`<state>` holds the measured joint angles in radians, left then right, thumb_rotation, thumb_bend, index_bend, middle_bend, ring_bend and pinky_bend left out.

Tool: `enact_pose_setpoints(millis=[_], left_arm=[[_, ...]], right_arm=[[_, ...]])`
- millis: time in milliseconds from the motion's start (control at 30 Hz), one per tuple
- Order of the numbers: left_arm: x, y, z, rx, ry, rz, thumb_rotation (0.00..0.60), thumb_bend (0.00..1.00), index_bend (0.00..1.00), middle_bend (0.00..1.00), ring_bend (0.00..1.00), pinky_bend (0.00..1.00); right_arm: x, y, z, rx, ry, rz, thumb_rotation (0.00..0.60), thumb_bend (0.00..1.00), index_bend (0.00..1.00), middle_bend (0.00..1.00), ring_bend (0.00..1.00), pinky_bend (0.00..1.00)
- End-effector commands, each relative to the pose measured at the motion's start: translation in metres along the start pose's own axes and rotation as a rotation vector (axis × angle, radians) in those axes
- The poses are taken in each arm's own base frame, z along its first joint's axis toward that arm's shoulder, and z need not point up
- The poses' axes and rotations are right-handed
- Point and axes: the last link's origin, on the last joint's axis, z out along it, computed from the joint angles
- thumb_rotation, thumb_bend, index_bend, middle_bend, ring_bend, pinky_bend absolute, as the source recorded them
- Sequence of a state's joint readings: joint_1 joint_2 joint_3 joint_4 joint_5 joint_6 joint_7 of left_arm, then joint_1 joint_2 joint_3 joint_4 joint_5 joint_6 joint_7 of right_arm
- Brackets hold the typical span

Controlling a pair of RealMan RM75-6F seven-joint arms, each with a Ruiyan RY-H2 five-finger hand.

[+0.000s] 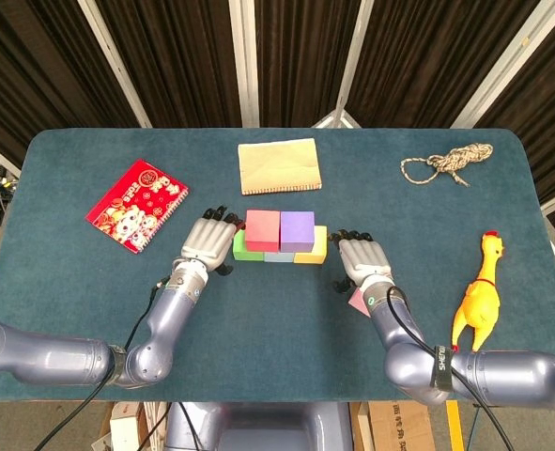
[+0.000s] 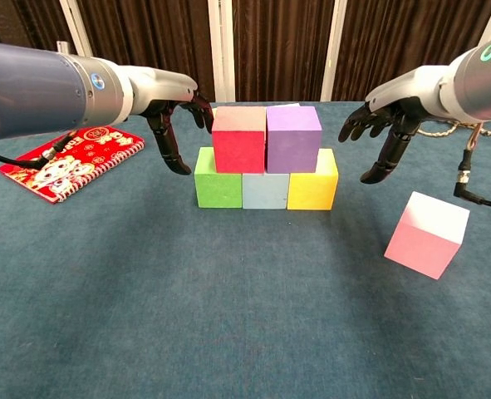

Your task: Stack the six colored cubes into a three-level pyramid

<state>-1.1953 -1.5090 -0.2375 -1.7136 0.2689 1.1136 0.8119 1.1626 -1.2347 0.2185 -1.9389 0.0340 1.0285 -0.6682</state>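
A green cube, a light blue cube and a yellow cube stand in a row mid-table. On top of them sit a red cube and a purple cube, side by side. A pink cube lies alone to the right, partly hidden under my right wrist in the head view. My left hand hovers open just left of the stack, fingers spread downward. My right hand hovers open to the stack's right, holding nothing.
A red notebook lies at the far left and a tan spiral notebook behind the stack. A coiled rope sits at the back right. A yellow rubber chicken lies near the right edge.
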Motion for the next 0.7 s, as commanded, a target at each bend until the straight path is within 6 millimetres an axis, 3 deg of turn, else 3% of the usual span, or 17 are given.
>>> enact_pose_setpoints(millis=[33, 700], left_arm=[[0.000, 0.000, 0.000, 0.000, 0.001, -0.003, 0.600, 0.29, 0.23, 0.13, 0.01, 0.09], [0.001, -0.002, 0.001, 0.003, 0.007, -0.003, 0.600, 0.29, 0.23, 0.13, 0.01, 0.09]], right_arm=[[0.000, 0.000, 0.000, 0.002, -0.001, 0.000, 0.600, 0.34, 0.15, 0.09, 0.00, 0.00], [-0.001, -0.014, 0.000, 0.024, -0.005, 0.000, 0.600, 0.34, 0.15, 0.09, 0.00, 0.00]])
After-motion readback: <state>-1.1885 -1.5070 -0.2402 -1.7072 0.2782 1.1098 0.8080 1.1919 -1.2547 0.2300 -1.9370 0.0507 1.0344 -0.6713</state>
